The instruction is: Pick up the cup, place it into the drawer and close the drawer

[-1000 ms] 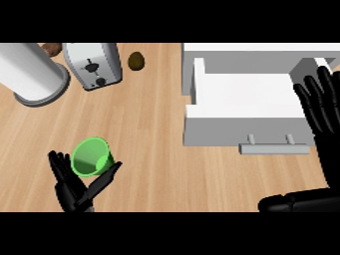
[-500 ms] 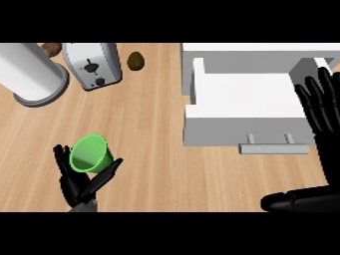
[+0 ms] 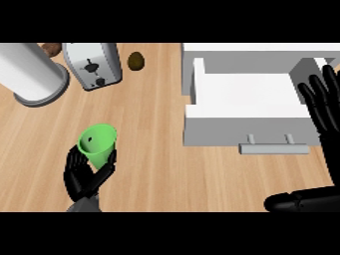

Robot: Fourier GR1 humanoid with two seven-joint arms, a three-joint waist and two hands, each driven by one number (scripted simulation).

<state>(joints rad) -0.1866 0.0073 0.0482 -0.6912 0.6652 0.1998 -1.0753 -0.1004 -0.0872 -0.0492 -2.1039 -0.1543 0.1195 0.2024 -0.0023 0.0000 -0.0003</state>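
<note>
A green cup (image 3: 98,144) is held at the lower left, tilted with its mouth facing up and away. My left hand (image 3: 86,175) curls round its lower part from below. The white drawer (image 3: 246,107) stands pulled out at the right, its inside bare, with a grey handle (image 3: 274,147) on its front. Over the drawer's right side my right hand (image 3: 336,109) stays open, fingers pointing up.
A silver toaster (image 3: 93,64) stands at the back. A white cylinder (image 3: 21,72) on a grey base lies at the far left. A small brown object (image 3: 135,60) sits beside the toaster. Bare wooden counter (image 3: 158,164) separates the cup from the drawer.
The left hand has risen a little with the cup and tipped it more upright. The right hand has shifted slightly to the right and the drawer has not moved.
</note>
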